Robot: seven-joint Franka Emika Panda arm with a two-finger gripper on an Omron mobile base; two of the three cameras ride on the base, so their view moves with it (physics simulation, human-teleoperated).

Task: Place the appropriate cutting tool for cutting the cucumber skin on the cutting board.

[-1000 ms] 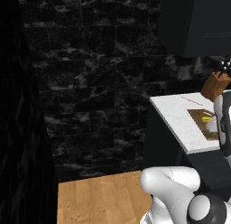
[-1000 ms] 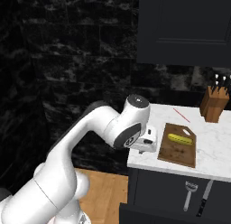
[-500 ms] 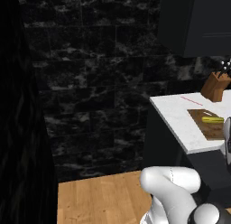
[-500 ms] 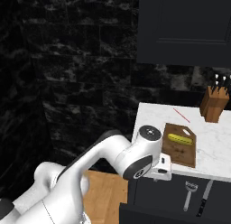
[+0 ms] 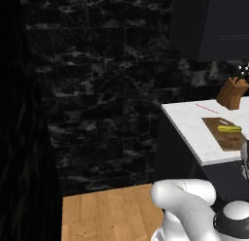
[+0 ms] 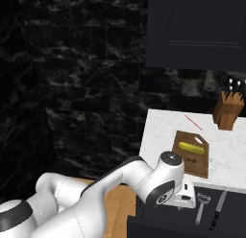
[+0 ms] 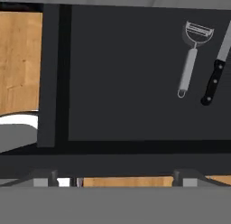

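**Reaching low beside the counter, peeler and knife in an open drawer**

Lying across the cutting board (image 6: 193, 153), the cucumber (image 6: 191, 148) sat toward the board's far end on the white marble counter (image 6: 158, 131), with the knife block (image 6: 227, 111) standing well apart near the wall. A peeler (image 7: 192, 56) and a knife (image 7: 218, 70) lay side by side, apart, on the dark drawer floor (image 7: 126, 74). The arm's hand hung low at the counter's front edge, just beside the peeler. The gripper's fingers were spread apart.
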